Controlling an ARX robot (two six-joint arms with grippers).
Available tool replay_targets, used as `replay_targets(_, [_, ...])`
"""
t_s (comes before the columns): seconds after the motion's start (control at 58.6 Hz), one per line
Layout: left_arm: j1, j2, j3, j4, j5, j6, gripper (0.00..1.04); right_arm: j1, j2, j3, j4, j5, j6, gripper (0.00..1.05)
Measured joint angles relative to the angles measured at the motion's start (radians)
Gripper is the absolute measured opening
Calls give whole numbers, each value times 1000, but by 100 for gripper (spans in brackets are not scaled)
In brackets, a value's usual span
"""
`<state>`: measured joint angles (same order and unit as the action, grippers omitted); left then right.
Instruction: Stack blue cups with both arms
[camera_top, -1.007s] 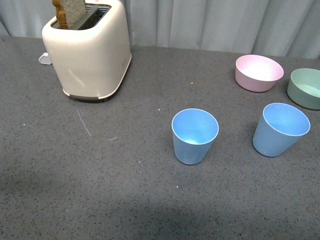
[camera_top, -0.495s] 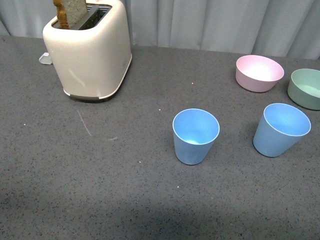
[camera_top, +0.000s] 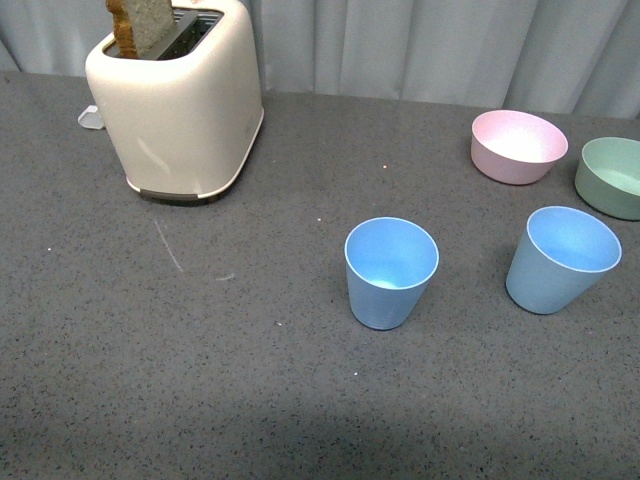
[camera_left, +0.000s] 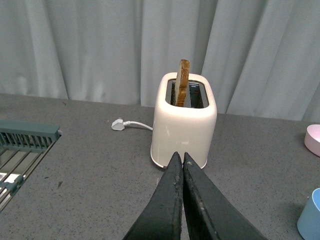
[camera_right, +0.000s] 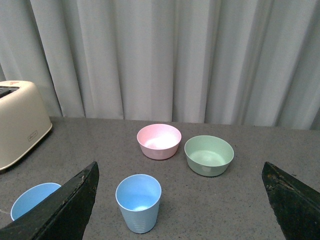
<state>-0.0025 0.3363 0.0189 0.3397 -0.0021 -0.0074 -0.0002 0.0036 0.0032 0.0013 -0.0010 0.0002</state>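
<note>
blue cups (camera_top: 391, 272) stand apart; pink bowl (camera_top: 518, 146), green bowl (camera_top: 612, 177) and toaster (camera_top: 178, 100) sit behind.

Kitchen-like counter (camera_top: 200, 360) with toaster (camera_top: 180, 120), toast (camera_top: 140, 25), pink bowl (camera_top: 518, 147) and dish rack (camera_left: 22, 150).

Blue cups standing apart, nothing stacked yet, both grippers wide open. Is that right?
Not quite. The left gripper is shut, its fingers pressed together, as the left wrist view shows. Only the right gripper is wide open. The rest holds: the middle blue cup and the blue cup to its right stand apart, unstacked.
</note>
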Motion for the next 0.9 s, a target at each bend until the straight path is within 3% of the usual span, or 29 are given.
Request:
replay_targets(0.563, [0, -167, 0, -167, 0, 0, 4, 0, 0, 0, 0, 0, 0, 95])
replay_targets(0.649, [0, -283, 0, -318, 2, 0, 4, 0, 0, 0, 0, 0, 0, 95])
replay_targets(0.836, [0, -331, 0, -337, 2, 0, 4, 0, 0, 0, 0, 0, 0, 95])
replay_targets(0.905, [0, -331, 0, -338, 2, 0, 13, 0, 0, 0, 0, 0, 0, 95])
